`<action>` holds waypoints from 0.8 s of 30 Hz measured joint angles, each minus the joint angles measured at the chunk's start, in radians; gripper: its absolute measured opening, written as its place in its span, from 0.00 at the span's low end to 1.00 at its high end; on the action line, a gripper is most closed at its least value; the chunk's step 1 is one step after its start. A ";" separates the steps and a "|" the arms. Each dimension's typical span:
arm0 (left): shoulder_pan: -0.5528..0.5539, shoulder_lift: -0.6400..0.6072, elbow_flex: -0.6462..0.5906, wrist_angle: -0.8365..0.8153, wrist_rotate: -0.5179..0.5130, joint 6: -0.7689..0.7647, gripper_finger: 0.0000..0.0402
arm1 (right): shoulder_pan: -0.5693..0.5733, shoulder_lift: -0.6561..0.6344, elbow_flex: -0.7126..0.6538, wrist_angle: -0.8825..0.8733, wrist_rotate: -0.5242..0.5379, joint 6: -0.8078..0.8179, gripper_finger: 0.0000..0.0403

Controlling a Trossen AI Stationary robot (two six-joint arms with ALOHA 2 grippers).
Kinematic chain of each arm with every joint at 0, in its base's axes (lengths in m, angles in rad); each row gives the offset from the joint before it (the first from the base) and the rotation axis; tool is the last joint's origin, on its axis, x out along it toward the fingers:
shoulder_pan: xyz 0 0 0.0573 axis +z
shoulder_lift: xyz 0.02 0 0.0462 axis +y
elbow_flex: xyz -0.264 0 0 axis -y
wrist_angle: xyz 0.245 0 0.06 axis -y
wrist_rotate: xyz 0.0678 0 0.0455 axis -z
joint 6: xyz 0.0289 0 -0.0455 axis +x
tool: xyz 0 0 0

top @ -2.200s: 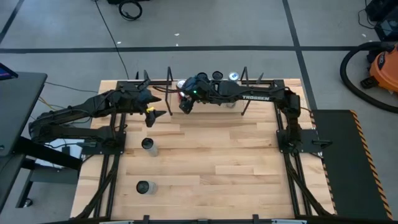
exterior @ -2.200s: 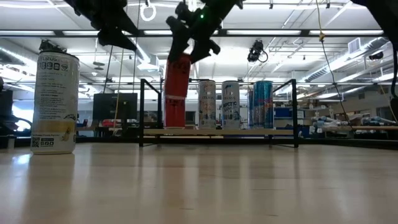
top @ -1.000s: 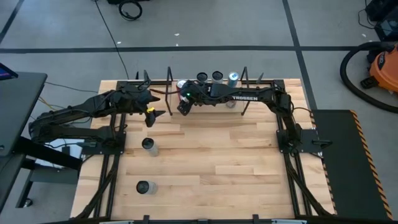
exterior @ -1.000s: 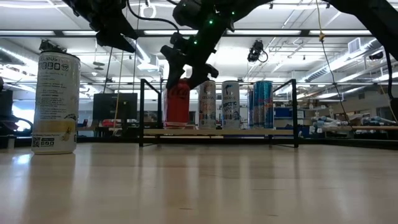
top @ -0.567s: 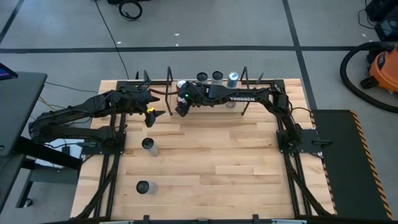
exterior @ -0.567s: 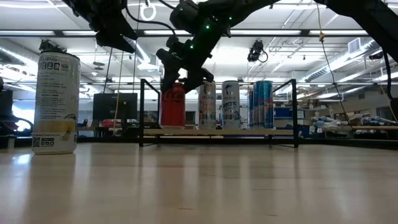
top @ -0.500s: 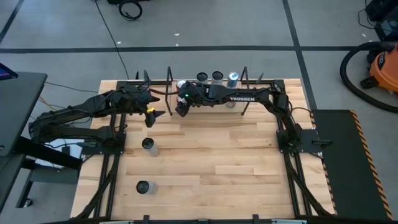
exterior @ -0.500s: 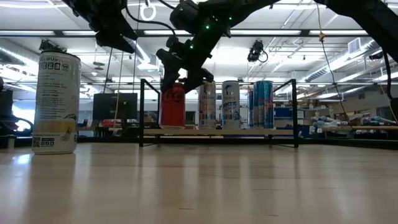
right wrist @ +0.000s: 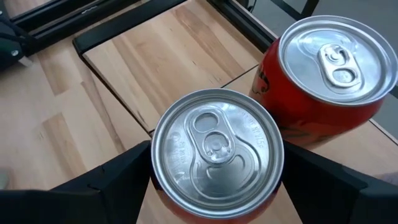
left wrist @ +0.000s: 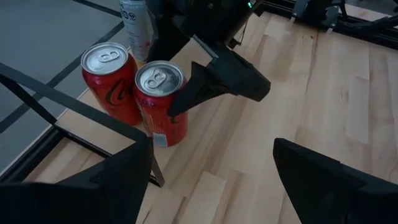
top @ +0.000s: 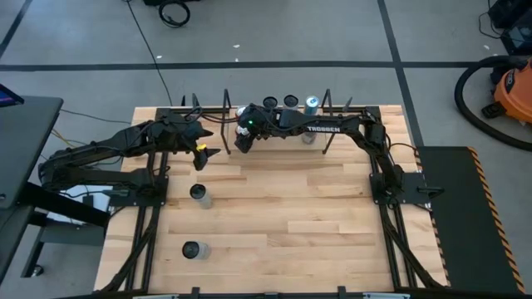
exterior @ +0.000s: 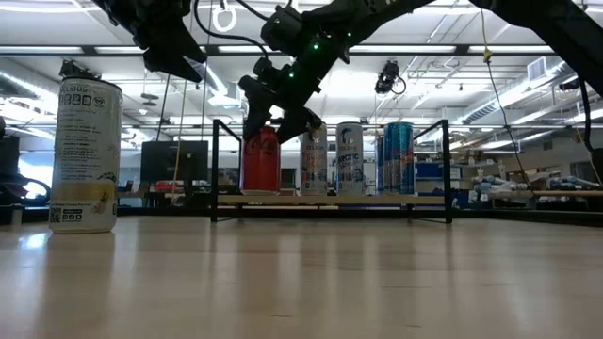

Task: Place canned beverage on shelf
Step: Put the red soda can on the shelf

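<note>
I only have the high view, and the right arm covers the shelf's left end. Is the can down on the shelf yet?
Observer: Yes. In the low view the red can stands upright on the shelf, with the right gripper at its top.
Reviewer: Anything next to it?
Observer: The left wrist view shows a Coca-Cola can close beside it.
Reviewer: And the left gripper?
Observer: The left gripper is open and holds nothing.

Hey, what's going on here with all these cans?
The right gripper is around a red can at the left end of the shelf, where it seems to be setting it down beside another red can. Four more cans stand on the shelf. The left gripper waits nearby, jaws open and empty. Two cans are on the table in front.
</note>
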 joint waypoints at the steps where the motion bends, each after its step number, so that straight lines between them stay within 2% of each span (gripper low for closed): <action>1: 0.000 0.000 0.000 0.000 0.000 0.000 0.83 | 0.000 0.000 0.000 0.004 0.001 0.000 0.84; 15: 0.000 0.000 0.000 0.000 0.000 0.001 0.83 | -0.006 -0.001 -0.001 0.013 0.000 -0.009 0.84; 24: 0.000 0.000 0.000 -0.014 0.000 0.002 0.83 | -0.015 -0.002 -0.004 0.008 -0.039 -0.032 0.90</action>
